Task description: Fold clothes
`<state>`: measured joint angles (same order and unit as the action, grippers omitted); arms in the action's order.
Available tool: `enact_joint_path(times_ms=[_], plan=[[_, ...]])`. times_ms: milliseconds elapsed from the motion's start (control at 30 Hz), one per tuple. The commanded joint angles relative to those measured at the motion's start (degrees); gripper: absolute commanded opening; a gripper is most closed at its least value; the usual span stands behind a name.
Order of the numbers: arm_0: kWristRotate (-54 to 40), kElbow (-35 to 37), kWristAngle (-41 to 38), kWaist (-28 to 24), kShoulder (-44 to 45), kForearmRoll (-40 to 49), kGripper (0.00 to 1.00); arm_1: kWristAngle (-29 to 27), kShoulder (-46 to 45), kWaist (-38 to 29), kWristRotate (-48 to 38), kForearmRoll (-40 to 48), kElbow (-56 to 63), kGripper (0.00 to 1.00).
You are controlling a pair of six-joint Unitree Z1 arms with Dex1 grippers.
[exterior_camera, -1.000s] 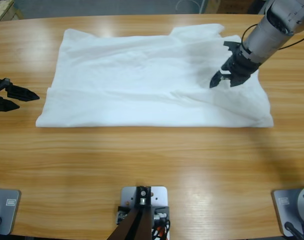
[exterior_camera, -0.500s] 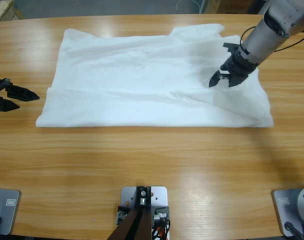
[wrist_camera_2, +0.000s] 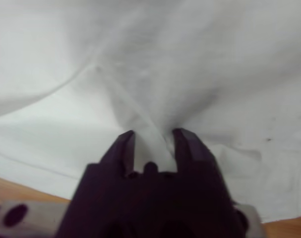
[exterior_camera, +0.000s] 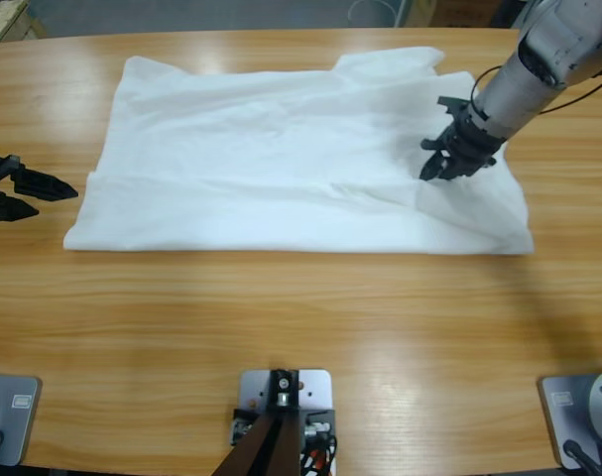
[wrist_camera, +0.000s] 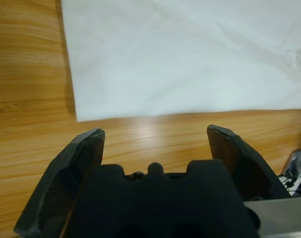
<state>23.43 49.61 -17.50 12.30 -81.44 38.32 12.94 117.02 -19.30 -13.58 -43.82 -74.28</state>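
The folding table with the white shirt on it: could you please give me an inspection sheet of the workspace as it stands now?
Surface: long wooden table, bare wood in front of the shirt.
Job's things: one white T-shirt spread wide and creased, a ridge of fabric running toward the right claw.
Clutter: nothing seen.
Grippers: left claw open, over bare wood beside the shirt's edge, touching nothing. Right claw down on the shirt, a pinch of fabric between its narrowed jaws in the right wrist view.
Cables: a dark cable along the right arm.
Surroundings: grey floor beyond the far edge of the table.
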Motion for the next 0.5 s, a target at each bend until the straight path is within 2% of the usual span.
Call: enact_joint_path(times_ms=[33,233,500], plan=[[-0.49,0.19,0.8,0.44,-1.81,0.09,0.804,0.69,0.56,0.14,2.03,0.93,2.62,0.0],[-0.49,0.13,0.8,0.44,-1.72,0.09,0.805,0.95,-0.92,0.58,3.43,-0.58,1.19,0.0],[-0.69,0.15,0.71,0.44,-1.75,0.09,0.806,-1.44,-2.89,1.09,6.12,-9.83,-7.49,0.0]])
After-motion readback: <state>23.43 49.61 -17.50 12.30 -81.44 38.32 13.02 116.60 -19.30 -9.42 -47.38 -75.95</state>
